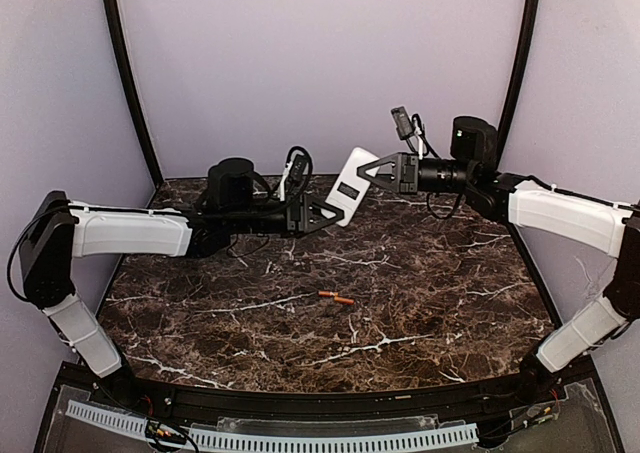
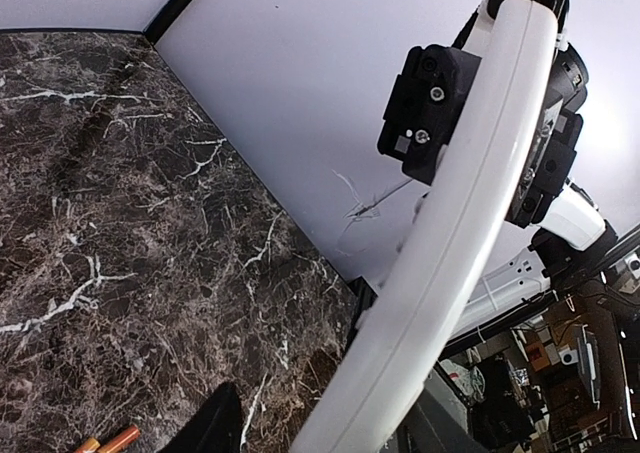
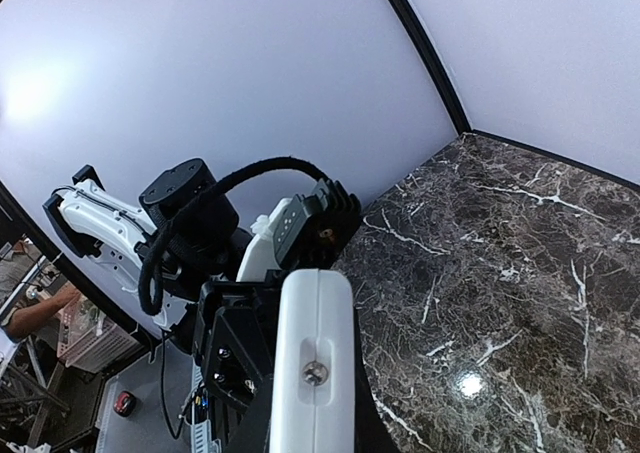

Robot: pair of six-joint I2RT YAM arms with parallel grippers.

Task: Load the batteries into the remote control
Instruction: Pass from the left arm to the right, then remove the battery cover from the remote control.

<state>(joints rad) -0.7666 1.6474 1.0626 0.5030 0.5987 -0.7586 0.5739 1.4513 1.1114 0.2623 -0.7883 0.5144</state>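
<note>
The white remote control hangs in the air over the back middle of the table, tilted, with a dark rectangular patch on the face towards the top camera. My left gripper is shut on its lower left end. My right gripper is shut on its upper right end. In the left wrist view the remote runs as a long white band between my left gripper's jaws. In the right wrist view its end shows a small screw. Two orange batteries lie together on the marble, also in the left wrist view.
The dark marble table is closed in by lilac walls with black corner posts. A perforated white strip runs along the near edge. Both arms reach inward and meet over the back middle.
</note>
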